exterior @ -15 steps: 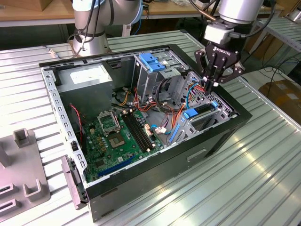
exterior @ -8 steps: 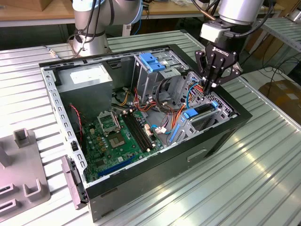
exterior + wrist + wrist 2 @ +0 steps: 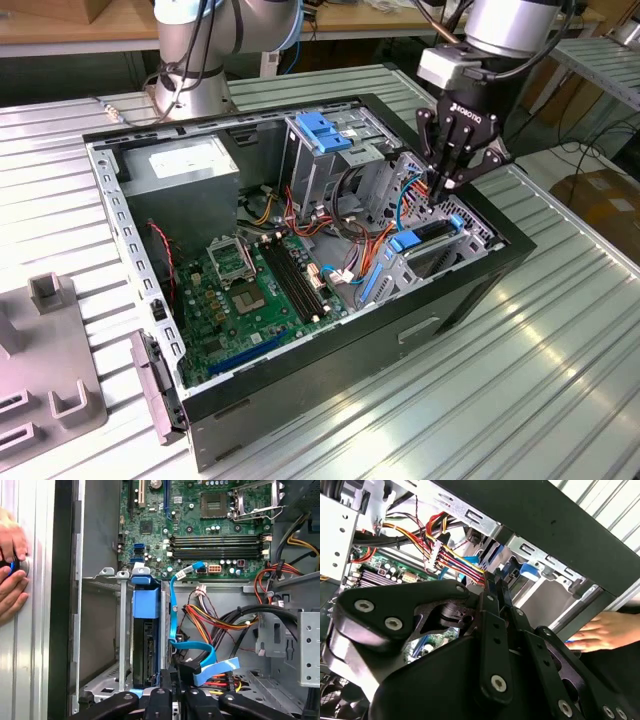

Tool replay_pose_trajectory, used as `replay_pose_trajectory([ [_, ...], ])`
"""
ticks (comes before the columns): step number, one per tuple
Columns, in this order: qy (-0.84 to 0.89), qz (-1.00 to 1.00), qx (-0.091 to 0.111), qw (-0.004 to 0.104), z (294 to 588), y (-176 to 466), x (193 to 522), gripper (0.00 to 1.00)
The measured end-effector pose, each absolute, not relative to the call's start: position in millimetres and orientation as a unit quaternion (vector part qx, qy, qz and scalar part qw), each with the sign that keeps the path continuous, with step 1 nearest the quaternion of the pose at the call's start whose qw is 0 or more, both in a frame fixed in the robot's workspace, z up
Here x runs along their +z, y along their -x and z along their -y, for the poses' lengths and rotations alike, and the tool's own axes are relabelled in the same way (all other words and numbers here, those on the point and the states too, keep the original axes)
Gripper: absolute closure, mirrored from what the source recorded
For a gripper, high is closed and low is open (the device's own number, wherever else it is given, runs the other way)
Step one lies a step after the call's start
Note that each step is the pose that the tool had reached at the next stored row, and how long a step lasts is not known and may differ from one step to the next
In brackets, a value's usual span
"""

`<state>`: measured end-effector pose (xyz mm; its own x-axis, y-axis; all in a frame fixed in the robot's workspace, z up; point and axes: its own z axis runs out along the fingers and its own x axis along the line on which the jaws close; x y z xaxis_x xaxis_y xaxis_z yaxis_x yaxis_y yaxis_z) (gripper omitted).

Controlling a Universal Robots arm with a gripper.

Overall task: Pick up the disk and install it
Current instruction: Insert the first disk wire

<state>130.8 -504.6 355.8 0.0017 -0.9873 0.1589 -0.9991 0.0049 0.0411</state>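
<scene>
The exterior view looks down at an angle, from some way off, on the open computer case (image 3: pixel 300 260), with the arm's base at 11 o'clock. The first wrist view looks straight down into the case from close above. The second wrist view looks along the gripper (image 3: pixel 496 582), very close. Both wrist views share the motherboard (image 3: pixel 210 530) and coloured cables (image 3: pixel 455 555).

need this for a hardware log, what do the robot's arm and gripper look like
The arm is silver-grey with rounded joints, dark rings and black cables running along it. The gripper is black, with white lettering on its body and slim linked fingers fastened by silver screws.
</scene>
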Motion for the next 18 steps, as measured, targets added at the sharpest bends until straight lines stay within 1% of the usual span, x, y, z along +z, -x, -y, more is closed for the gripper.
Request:
replay_pose_trajectory([
  [1, -0.705, 0.706, 0.035, 0.064, 507.8, -130.6, 355.5, 0.84],
  [3, -0.705, 0.706, 0.026, 0.056, 512.6, -130.4, 355.2, 0.84],
  [4, -0.706, 0.706, 0.025, 0.054, 515.1, -130.2, 355.0, 0.84],
  [18, -0.709, 0.703, 0.021, 0.050, 536.5, -124.3, 351.3, 0.84],
])
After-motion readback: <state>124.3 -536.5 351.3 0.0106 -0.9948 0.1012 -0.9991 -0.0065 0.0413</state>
